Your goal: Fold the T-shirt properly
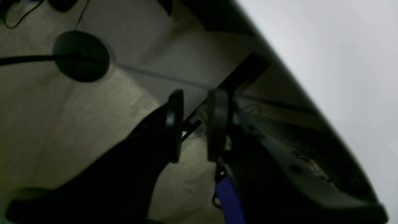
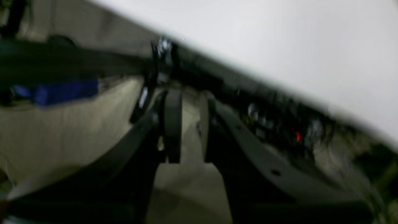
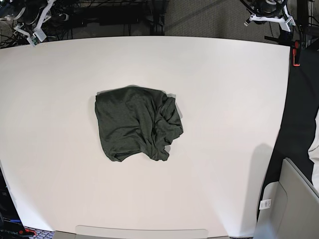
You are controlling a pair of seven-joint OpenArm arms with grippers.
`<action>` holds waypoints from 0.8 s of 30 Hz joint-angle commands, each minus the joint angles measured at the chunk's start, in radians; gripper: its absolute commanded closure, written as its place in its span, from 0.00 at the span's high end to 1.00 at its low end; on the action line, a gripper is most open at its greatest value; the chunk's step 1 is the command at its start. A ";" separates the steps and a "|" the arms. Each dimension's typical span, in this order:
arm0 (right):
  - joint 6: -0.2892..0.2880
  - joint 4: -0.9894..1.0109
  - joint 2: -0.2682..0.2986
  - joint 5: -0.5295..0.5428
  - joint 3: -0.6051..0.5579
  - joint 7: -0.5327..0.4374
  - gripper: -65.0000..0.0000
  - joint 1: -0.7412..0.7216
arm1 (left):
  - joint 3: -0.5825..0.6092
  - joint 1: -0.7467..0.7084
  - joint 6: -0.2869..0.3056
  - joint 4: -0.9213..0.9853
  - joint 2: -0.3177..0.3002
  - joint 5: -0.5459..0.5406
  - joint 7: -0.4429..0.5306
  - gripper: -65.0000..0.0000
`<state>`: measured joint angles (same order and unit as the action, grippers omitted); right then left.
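Crumpled shirt (image 3: 137,123) lies mid-table (image 3: 224,89); both grippers, left (image 1: 195,124) and right (image 2: 188,124), hang empty, jaws slightly parted, beyond the edge. Next comes reaching in to spread it flat.

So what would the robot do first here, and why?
Probably bring one arm in over the table toward the T-shirt. The shirt lies bunched in a rumpled heap near the middle, its right side creased. Both the left gripper and the right gripper hang off the table's edge with jaws slightly apart, holding nothing. It likely needs spreading flat before any fold.
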<state>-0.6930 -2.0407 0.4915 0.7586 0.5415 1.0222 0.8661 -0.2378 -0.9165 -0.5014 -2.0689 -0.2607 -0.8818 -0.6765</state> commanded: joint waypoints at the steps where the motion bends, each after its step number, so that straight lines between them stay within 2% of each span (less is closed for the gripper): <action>1: -0.005 -0.011 0.006 -0.017 0.001 -0.016 0.14 0.018 | -0.007 -0.013 0.000 -0.012 -0.009 0.003 0.010 0.18; 4: -0.005 -0.007 -0.050 -0.207 -0.044 -0.018 0.14 0.040 | -0.002 -0.020 0.000 0.009 -0.009 0.005 0.010 0.18; 8: -0.005 0.013 -0.169 -0.518 -0.128 -0.019 0.14 0.005 | 0.004 -0.014 0.002 0.083 -0.042 0.006 0.010 0.18; 12: -0.005 0.114 -0.230 -0.712 -0.229 -0.019 0.14 -0.081 | 0.005 0.017 0.002 0.159 -0.045 0.006 0.008 0.18; 20: -0.005 0.418 -0.336 -0.890 -0.266 -0.021 0.14 -0.299 | 0.090 0.104 0.004 0.353 -0.067 0.006 0.008 0.18; 24: -0.005 0.561 -0.356 -0.950 -0.281 -0.092 0.14 -0.374 | 0.140 0.159 0.004 0.462 -0.067 0.006 0.013 0.18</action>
<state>-0.6930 -1.4666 0.1295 -0.1875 0.2604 0.9291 0.4850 -0.0940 -0.7448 -0.4923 -1.5974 -0.3168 -0.8787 -0.6735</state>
